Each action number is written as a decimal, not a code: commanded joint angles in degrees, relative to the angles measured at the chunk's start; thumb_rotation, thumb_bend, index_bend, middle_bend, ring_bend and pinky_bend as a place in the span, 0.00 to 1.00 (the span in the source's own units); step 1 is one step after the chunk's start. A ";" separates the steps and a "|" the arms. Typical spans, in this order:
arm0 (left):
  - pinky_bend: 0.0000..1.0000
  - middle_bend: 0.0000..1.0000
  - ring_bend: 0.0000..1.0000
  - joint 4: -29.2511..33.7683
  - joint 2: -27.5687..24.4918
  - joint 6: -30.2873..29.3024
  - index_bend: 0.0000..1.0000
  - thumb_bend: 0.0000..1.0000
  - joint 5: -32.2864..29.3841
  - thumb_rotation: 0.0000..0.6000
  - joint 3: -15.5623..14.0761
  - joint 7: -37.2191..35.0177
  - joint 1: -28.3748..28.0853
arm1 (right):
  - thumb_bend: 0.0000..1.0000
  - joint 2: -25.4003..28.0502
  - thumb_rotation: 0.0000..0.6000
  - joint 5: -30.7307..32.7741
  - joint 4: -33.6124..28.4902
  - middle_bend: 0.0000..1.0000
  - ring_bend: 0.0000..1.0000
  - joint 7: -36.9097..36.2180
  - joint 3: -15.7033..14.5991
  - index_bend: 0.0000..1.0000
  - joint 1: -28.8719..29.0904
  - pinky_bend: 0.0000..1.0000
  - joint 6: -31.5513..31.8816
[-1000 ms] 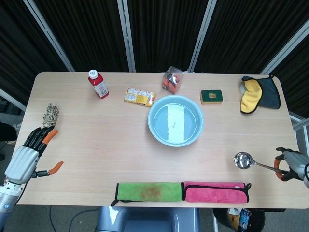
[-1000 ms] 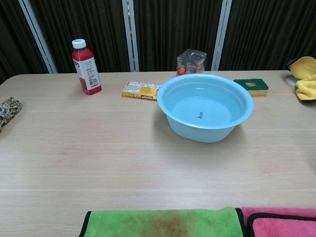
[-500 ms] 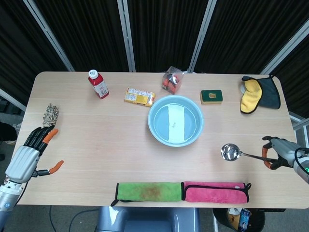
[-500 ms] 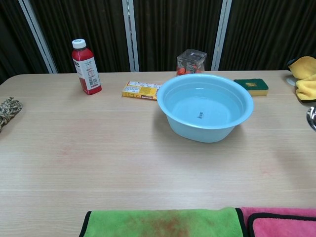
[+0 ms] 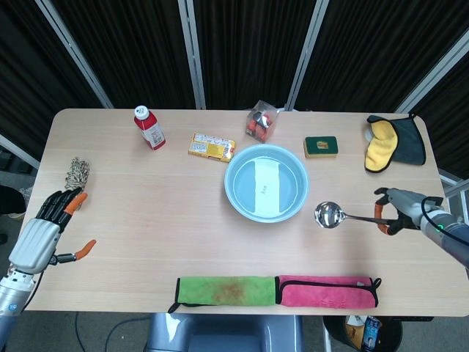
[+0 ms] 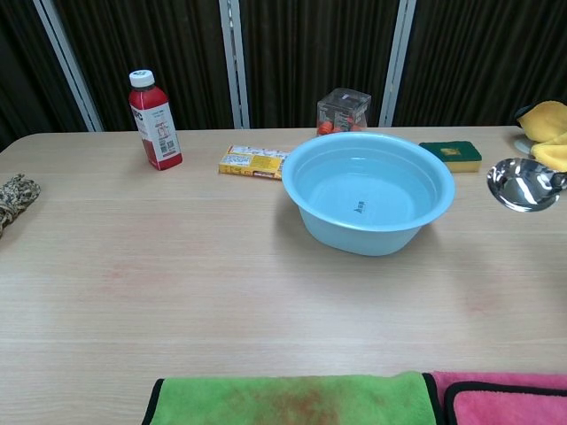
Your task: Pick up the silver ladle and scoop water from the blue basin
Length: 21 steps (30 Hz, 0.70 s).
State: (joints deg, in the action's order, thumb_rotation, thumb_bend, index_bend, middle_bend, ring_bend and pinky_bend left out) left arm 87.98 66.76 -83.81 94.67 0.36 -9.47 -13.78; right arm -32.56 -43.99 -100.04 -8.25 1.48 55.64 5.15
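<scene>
The blue basin (image 5: 238, 192) (image 6: 310, 211) holds water and stands at the table's middle. My right hand (image 5: 399, 201) grips the handle end of the silver ladle (image 5: 329, 215). The ladle bowl hangs in the air just right of the basin's rim, its hollow facing up. In the chest view only the ladle bowl (image 6: 524, 183) shows, at the right edge. My left hand (image 5: 44, 228) is held open above the table's left edge, fingertips by the rope bundle.
A red bottle (image 5: 149, 127), yellow box (image 5: 212, 147), clear container (image 5: 261, 121) and green sponge (image 5: 321, 146) line the far side. A yellow and dark mitt (image 5: 394, 141) lies far right. Green (image 5: 224, 290) and pink (image 5: 327, 290) towels lie along the front edge. A rope bundle (image 5: 77, 173) sits left.
My right hand has carried the ladle up and to the left, from the table's right edge toward the basin. The left hand has stayed put.
</scene>
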 commanded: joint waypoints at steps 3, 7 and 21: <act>0.00 0.00 0.00 -0.15 0.20 0.61 0.00 0.28 -0.48 0.48 0.10 0.34 -0.21 | 0.67 -2.55 1.00 0.77 1.88 0.06 0.00 -2.19 -0.62 0.78 2.63 0.00 0.23; 0.00 0.00 0.00 -0.23 0.33 0.84 0.00 0.28 -0.65 0.49 0.13 0.55 -0.30 | 0.67 -3.81 1.00 0.88 2.72 0.06 0.00 -3.73 -0.01 0.78 3.04 0.00 1.00; 0.00 0.00 0.00 -0.63 -0.01 1.21 0.00 0.28 -1.67 0.49 0.58 -0.92 -0.47 | 0.67 -10.40 1.00 0.23 7.92 0.06 0.00 -8.57 3.75 0.78 4.25 0.00 1.21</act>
State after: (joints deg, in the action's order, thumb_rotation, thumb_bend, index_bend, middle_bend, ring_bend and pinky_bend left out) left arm 87.40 66.77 -82.65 93.05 0.92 -10.33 -14.23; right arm -42.02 -43.67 -92.84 -16.42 5.38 59.31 6.41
